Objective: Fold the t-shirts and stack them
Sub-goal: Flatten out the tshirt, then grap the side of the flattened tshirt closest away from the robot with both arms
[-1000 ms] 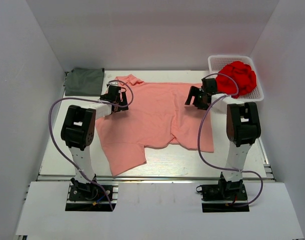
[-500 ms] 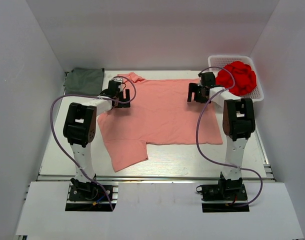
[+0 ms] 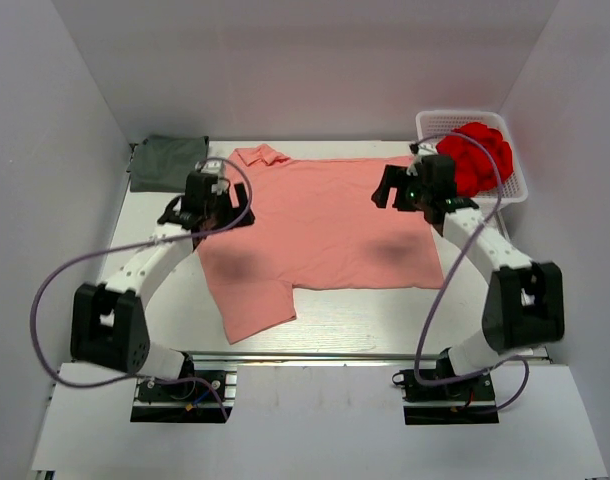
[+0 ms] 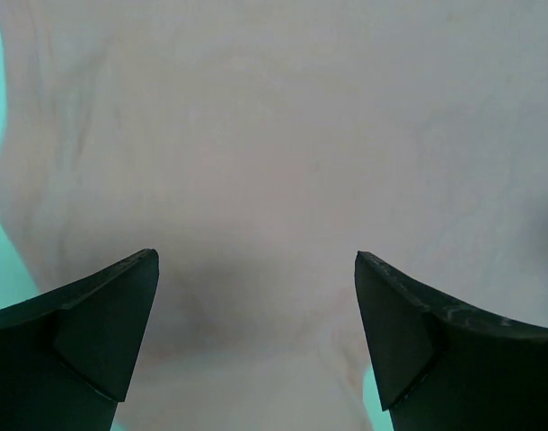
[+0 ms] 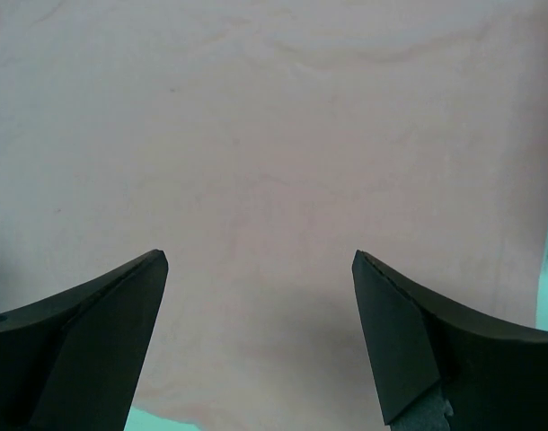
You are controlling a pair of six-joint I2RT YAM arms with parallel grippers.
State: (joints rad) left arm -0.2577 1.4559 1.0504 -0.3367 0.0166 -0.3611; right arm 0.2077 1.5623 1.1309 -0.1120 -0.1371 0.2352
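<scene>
The salmon-pink t-shirt [image 3: 320, 225] lies spread flat in the middle of the table, collar at the far left, one sleeve hanging toward the near edge. It fills the left wrist view [image 4: 274, 153] and the right wrist view [image 5: 274, 153]. My left gripper [image 3: 207, 203] is open and empty above the shirt's left part. My right gripper [image 3: 410, 188] is open and empty above its right part. The dark grey-green t-shirt [image 3: 169, 162] lies folded at the far left corner.
A white basket [image 3: 515, 185] at the far right holds a bright red cloth [image 3: 475, 155]. White walls close in the table on three sides. The table's near edge runs just below the pink sleeve.
The pink shirt was pulled flat. Both grippers have risen off it, and both arms have swung outward, the left to the left, the right to the right.
</scene>
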